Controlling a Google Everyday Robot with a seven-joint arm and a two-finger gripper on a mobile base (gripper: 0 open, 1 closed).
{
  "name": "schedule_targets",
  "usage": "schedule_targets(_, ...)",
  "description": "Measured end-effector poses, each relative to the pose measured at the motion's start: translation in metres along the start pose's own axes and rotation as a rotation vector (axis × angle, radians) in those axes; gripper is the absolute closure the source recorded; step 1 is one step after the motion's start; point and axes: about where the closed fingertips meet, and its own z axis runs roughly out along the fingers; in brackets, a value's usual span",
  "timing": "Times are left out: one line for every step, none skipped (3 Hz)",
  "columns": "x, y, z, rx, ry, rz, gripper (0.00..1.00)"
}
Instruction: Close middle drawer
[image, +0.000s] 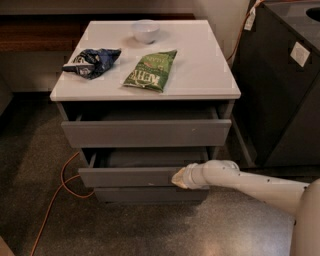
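Observation:
The middle drawer (125, 177) is a wide grey drawer with a low plain front. It stands part-way out of the cabinet, and a strip of its grey tray shows behind the front. My gripper (179, 178) sits at the end of my white arm (250, 185), which reaches in from the right. The gripper is against the right end of the middle drawer's front panel. Above it, the top drawer (145, 133), with a taller front, is also slightly out. The darker bottom drawer front (150, 194) lies below in shadow.
The white cabinet top (210, 75) holds a white bowl (145, 30), a green snack bag (151, 70) and a blue snack bag (91, 61). A dark cabinet (280, 90) stands close on the right. An orange cable (65, 180) lies on the speckled floor at the left.

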Motion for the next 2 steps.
schedule_targets(-0.001,-0.014,0.002,0.009,-0.005,-0.002,1.00)
schedule_targets(-0.004,-0.042,0.009,0.029,-0.011,-0.009,1.00)
